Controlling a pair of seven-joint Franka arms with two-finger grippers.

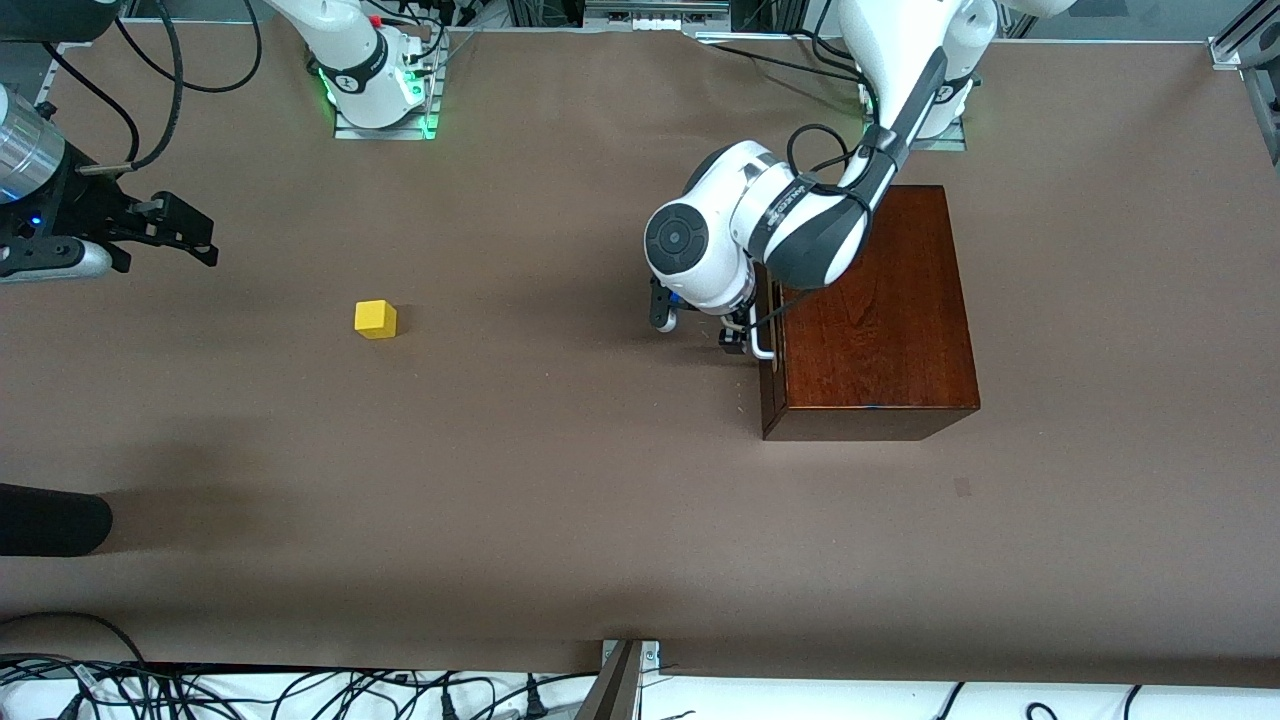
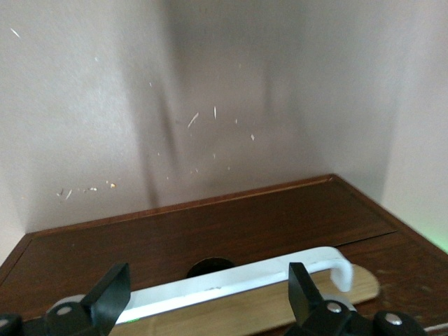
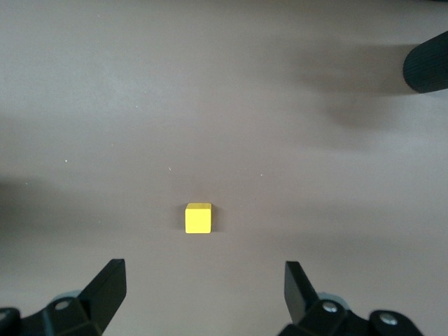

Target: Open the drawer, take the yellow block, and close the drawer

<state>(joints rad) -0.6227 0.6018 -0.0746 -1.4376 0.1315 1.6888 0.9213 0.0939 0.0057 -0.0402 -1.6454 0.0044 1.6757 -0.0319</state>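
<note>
Lying out on the bench, the block (image 1: 375,319) is already taken; the drawer (image 1: 769,345) looks closed. Spread left fingers (image 2: 106,297) flank its handle (image 2: 238,281); the right gripper (image 1: 170,232) waits, spread.

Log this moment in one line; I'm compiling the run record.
dark wooden box's drawer: shut | left gripper: open, astride white bar handle | right gripper: open, waiting | small yellow cube: on table

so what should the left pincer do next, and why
Probably stay open and back away from the white bar handle. The left pincer sits at the front of the dark wooden box with open fingers either side of the handle, and the drawer looks shut. The right pincer waits open above the table; the yellow block lies on the table.
</note>
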